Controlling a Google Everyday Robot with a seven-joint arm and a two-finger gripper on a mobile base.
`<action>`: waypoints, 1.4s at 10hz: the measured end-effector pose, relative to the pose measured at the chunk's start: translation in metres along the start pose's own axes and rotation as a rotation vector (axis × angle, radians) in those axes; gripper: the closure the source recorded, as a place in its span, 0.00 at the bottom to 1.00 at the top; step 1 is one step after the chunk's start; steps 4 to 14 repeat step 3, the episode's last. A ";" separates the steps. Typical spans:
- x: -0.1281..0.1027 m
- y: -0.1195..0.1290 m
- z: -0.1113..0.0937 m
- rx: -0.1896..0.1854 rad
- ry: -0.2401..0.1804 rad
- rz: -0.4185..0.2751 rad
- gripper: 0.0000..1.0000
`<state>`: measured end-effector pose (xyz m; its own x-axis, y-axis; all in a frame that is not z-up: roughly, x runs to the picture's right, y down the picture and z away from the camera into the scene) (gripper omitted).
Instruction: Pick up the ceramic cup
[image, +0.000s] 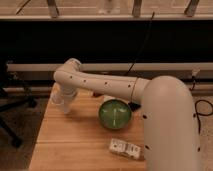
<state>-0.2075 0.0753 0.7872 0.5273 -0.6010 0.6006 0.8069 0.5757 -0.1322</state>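
Observation:
The ceramic cup (57, 98) shows as a small white round shape at the far left corner of the wooden table (75, 137). My gripper (65, 104) hangs at the end of the white arm (105, 86) and points down right at the cup, touching or overlapping it. I cannot tell whether the cup stands on the table or is lifted. The green bowl (115, 114) sits in the middle of the table, well to the right of the gripper.
A white packet (126, 148) lies near the table's front, below the bowl. A black chair base (11, 117) stands on the floor to the left. A dark wall with rails and a hanging cable (141, 50) runs behind the table.

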 end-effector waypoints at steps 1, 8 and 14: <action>0.001 0.001 0.000 0.000 0.002 -0.001 1.00; 0.003 0.002 -0.002 0.003 0.006 -0.002 1.00; 0.003 0.002 -0.002 0.003 0.006 -0.002 1.00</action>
